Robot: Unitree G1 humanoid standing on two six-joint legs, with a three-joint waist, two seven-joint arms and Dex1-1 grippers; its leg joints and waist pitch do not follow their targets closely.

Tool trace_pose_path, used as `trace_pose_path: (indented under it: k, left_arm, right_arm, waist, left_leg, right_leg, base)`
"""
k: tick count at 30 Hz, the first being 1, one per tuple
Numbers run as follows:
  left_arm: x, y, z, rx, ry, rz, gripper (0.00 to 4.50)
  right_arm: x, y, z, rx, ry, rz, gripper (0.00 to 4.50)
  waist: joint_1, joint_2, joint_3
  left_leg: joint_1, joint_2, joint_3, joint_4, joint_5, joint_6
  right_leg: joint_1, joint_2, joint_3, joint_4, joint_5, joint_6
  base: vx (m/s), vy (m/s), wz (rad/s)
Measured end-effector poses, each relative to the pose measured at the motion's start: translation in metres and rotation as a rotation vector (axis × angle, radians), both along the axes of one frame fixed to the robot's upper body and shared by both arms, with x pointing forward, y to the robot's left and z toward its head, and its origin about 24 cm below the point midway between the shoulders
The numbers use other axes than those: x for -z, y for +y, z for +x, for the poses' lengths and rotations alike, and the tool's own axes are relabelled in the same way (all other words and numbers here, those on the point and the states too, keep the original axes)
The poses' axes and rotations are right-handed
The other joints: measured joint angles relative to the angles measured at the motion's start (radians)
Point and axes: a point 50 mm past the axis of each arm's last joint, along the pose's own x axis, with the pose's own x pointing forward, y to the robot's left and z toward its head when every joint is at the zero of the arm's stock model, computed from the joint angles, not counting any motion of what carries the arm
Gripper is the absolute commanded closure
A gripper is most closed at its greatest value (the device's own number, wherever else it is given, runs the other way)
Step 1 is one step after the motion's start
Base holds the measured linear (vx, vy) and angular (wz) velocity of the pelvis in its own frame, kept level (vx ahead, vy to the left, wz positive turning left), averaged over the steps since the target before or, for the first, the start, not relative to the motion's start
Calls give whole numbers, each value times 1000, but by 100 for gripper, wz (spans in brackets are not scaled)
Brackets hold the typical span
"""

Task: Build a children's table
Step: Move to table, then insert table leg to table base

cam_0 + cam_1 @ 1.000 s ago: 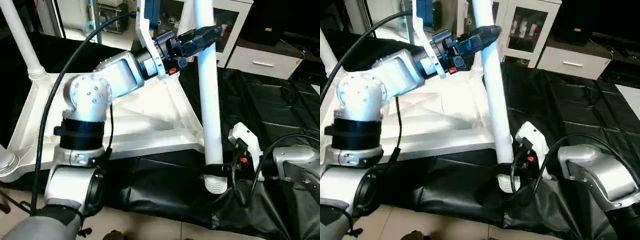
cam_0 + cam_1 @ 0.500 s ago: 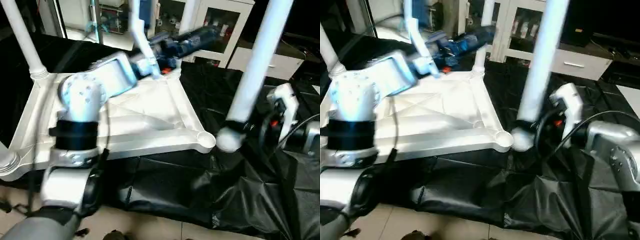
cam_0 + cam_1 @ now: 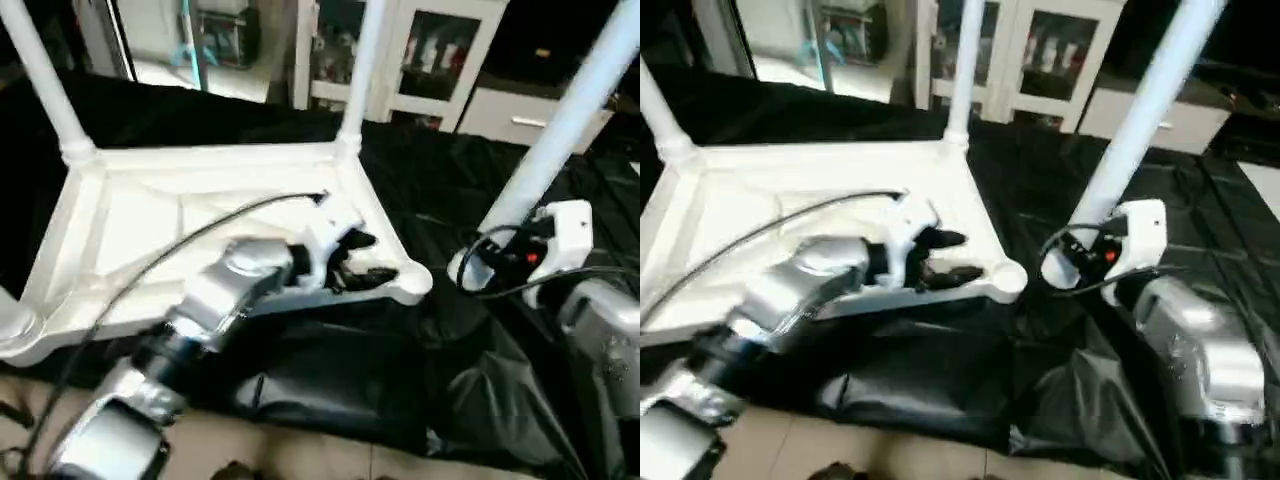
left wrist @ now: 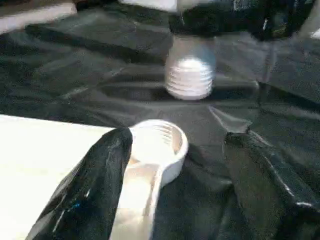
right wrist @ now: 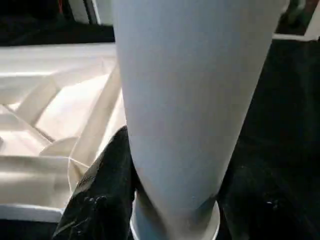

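Observation:
The white tabletop (image 3: 150, 215) lies underside up on black sheeting. Two legs stand in its far corners, the left leg (image 3: 40, 80) and the right leg (image 3: 362, 70). The near right corner socket (image 3: 410, 285) is empty. My left gripper (image 3: 372, 258) hovers open just beside that socket, nothing between its black fingers (image 4: 95, 190). My right gripper (image 3: 487, 262) is shut on a loose leg (image 3: 560, 130) near its lower end. That leg leans up to the right, and its threaded end (image 4: 190, 75) hangs a little to the right of the socket (image 4: 160, 145).
Black plastic sheeting (image 3: 450, 390) lies crumpled under and around the tabletop. A white cabinet with glass doors (image 3: 440, 60) and a white drawer unit (image 3: 510, 115) stand behind. My left arm's cable (image 3: 190, 240) crosses the tabletop.
My left gripper let go of the leg's upper part, and the arm swung down to the near right corner. My right gripper carried the leg right, so it now leans.

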Motion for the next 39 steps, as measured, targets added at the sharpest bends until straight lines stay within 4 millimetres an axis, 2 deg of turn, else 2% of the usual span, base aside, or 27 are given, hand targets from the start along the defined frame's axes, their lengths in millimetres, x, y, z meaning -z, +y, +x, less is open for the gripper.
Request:
trace_pose_path:
  k: [3,7,11,13,16,17,19,23,24,28,30,32,35,39]
  left_arm:
    - [14,-4,-1,36,-2,83,115]
    - [24,8,8,29,-39,195,115]
    - [27,15,10,37,-28,216,115]
    - [29,18,11,37,-18,220,143]
    - [31,20,15,31,-19,221,153]
    - [32,21,16,25,-15,219,177]
    - [33,22,17,26,0,215,193]
    - [36,20,16,53,20,213,207]
    - [37,20,17,53,23,219,237]
    - [37,20,17,84,21,238,246]
    - [37,20,17,99,13,252,281]
    - [37,20,17,107,11,260,282]
    - [37,21,17,113,15,263,321]
    - [37,25,19,128,13,296,352]
  right_arm:
    - [-6,5,-3,-42,-26,15,263]
    - [-6,9,-8,-102,-27,-2,263]
    - [-6,15,-11,-143,-19,4,263]
    - [-9,18,-11,-160,-31,1,263]
    - [-9,19,-11,-162,-30,0,263]
    - [-9,19,-11,-162,-29,0,263]
    - [-9,19,-11,-163,-24,-2,263]
    - [-9,17,-11,-162,-19,-18,263]
    - [-8,17,-11,-165,-18,-17,263]
    - [-7,19,-10,-163,-15,-13,263]
    - [-6,21,-10,-167,-15,-10,263]
    - [-6,21,-10,-168,-14,-10,263]
    - [-7,21,-10,-169,-15,-9,263]
    - [-10,21,-8,-168,-29,-11,263]
  waist:
    - [-7,0,0]
    - [-12,1,-1]
    - [-15,2,-1]
    - [-12,2,-1]
    - [-9,2,-1]
    - [-9,2,-1]
    - [-8,2,-1]
    - [-5,2,-1]
    - [-4,2,-1]
    - [-4,2,-1]
    - [-4,2,-1]
    - [-3,3,-1]
    - [-4,4,-2]
    - [-7,5,-3]
  left_leg:
    - [1,2,-1,0,1,-1]
    - [1,3,-1,0,1,-2]
    - [0,3,0,0,1,-1]
    - [0,3,0,0,1,-1]
    - [-1,2,0,0,0,-1]
    - [-1,2,0,0,0,-1]
    - [-1,3,0,0,0,-1]
    - [0,3,0,0,1,-1]
    - [0,3,0,0,1,-1]
    - [0,3,0,0,1,-1]
    - [0,3,0,0,0,-1]
    - [0,3,0,-1,0,-1]
    - [0,3,0,-1,0,-1]
    - [1,3,0,-1,1,-1]
  right_leg:
    - [0,2,-1,0,-2,4]
    - [0,2,-2,0,-2,4]
    - [0,2,-1,-1,-1,3]
    - [0,2,-1,-1,0,0]
    - [0,2,-1,-2,0,-1]
    - [0,2,-1,-2,0,-1]
    - [0,2,-1,-1,0,-1]
    - [0,2,-1,-2,0,-1]
    - [0,1,-1,-2,0,0]
    - [0,2,-1,-2,0,0]
    - [0,2,-1,-2,0,0]
    - [0,2,-1,-2,0,0]
    - [0,2,-1,-2,0,-1]
    - [1,2,-1,-2,0,0]
  base:
    - [0,0,0]
    - [0,0,0]
    - [0,0,0]
    - [0,0,0]
    - [0,0,0]
    - [0,0,0]
    - [0,0,0]
    - [0,0,0]
    - [0,0,0]
    - [0,0,0]
    - [0,0,0]
    - [0,0,0]
    - [0,0,0]
    - [0,0,0]
